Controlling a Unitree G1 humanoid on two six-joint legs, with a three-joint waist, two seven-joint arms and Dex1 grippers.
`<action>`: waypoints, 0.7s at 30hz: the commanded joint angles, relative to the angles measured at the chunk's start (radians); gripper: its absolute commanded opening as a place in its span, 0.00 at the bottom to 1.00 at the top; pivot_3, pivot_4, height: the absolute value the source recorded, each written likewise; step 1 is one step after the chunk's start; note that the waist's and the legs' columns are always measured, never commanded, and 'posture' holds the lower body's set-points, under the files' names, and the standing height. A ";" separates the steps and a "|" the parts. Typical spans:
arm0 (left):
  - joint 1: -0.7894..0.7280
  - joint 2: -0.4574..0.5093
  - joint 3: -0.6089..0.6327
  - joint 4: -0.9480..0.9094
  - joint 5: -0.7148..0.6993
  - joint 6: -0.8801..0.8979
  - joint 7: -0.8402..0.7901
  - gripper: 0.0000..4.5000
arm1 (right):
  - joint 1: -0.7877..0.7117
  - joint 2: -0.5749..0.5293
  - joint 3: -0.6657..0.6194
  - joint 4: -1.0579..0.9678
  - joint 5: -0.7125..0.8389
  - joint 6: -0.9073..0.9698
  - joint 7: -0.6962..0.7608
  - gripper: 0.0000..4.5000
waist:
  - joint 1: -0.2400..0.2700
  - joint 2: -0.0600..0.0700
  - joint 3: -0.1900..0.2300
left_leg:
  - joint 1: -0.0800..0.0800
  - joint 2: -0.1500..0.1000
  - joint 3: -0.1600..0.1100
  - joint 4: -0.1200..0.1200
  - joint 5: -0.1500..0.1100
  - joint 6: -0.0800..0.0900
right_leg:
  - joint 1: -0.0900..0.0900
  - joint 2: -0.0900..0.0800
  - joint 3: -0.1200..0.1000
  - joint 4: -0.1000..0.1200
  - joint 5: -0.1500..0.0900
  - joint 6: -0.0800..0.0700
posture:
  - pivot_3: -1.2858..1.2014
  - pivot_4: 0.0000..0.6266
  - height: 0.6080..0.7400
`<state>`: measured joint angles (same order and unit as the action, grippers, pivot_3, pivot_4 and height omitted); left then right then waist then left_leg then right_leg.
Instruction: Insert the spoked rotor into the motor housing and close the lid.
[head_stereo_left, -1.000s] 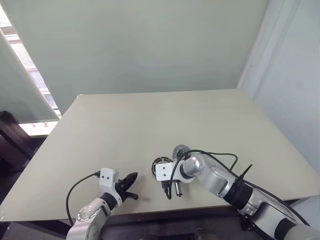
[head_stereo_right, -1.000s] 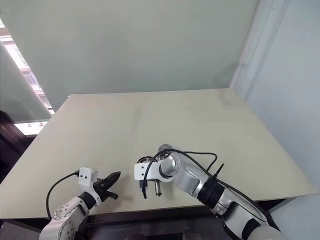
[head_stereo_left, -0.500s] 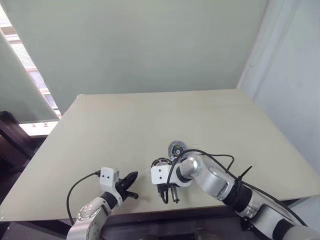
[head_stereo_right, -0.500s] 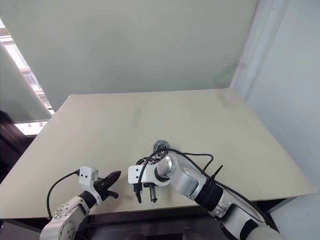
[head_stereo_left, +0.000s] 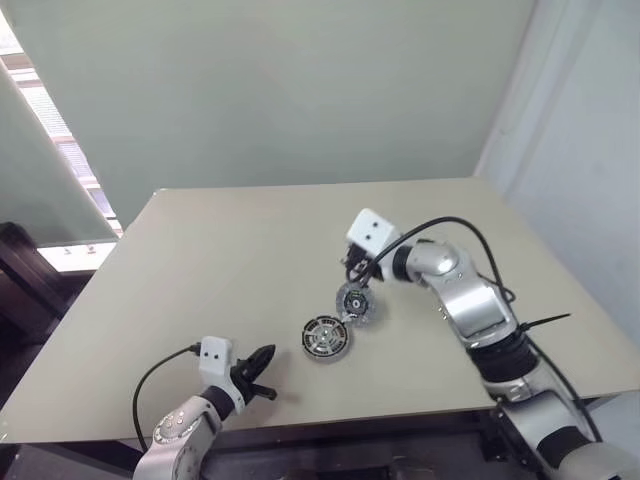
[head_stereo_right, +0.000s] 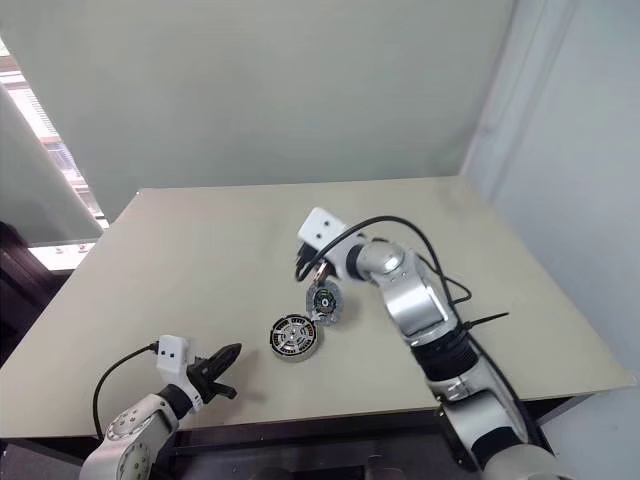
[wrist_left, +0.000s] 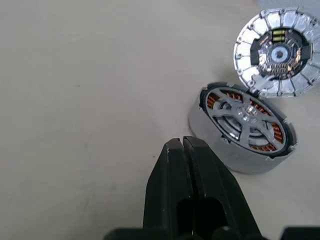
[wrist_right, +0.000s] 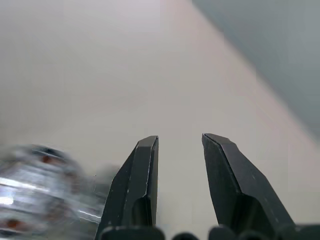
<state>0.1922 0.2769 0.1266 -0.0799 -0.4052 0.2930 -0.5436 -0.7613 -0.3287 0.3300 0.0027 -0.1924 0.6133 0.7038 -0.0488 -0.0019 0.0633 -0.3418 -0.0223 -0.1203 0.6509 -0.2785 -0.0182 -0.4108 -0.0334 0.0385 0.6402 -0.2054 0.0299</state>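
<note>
The motor housing sits on the table toward its front, copper windings showing around a silvery centre. Inside it lies the spoked rotor, its slim silver spokes across the windings. The lid, a segmented grey disc with a dark hub, stands tilted up at the housing's far rim. My left gripper is shut and empty, a short way to the left of the housing. My right gripper hangs open and empty above and just behind the lid.
The beige table has its front edge just below the left gripper. A pale wall rises behind it, with a window on the left.
My right arm has swung up and back from low by the front edge to above the lid, and its jaws have opened. Housing and lid now stand uncovered. The left arm kept still.
</note>
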 joint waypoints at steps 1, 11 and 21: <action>-0.021 0.005 0.006 -0.011 0.000 -0.021 -0.006 0.00 | -0.018 -0.060 -0.001 0.144 -0.043 -0.137 -0.038 0.34 | -0.001 0.000 0.000 | 0.000 0.000 0.001 0.000 0.000 0.000 | 0.000 0.000 0.000 0.000 0.000 -0.001 | 0.52 0.00 1.00; -0.033 0.011 0.009 -0.015 0.002 -0.016 -0.003 0.00 | 0.017 -0.007 0.078 0.568 -0.083 -0.484 -0.105 0.34 | -0.004 0.000 0.000 | 0.000 0.001 0.003 -0.001 0.000 0.001 | 0.000 0.001 0.003 0.000 0.000 0.000 | 0.52 0.00 1.00; -0.010 0.024 0.021 -0.037 -0.004 -0.013 -0.002 0.00 | 0.058 0.074 0.052 0.665 -0.018 -0.632 -0.036 0.34 | -0.002 0.000 0.000 | 0.001 0.001 0.002 0.000 0.000 0.001 | 0.000 0.001 0.003 0.001 0.001 0.000 | 0.52 0.00 1.00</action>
<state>0.1879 0.2896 0.1309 -0.0730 -0.4049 0.2931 -0.5439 -0.6992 -0.2649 0.4041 0.7019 -0.2425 -0.0012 0.6445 -0.0506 -0.0016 0.0633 -0.3407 -0.0216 -0.1182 0.6506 -0.2782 -0.0173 -0.4101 -0.0321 0.0414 0.6408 -0.2047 0.0296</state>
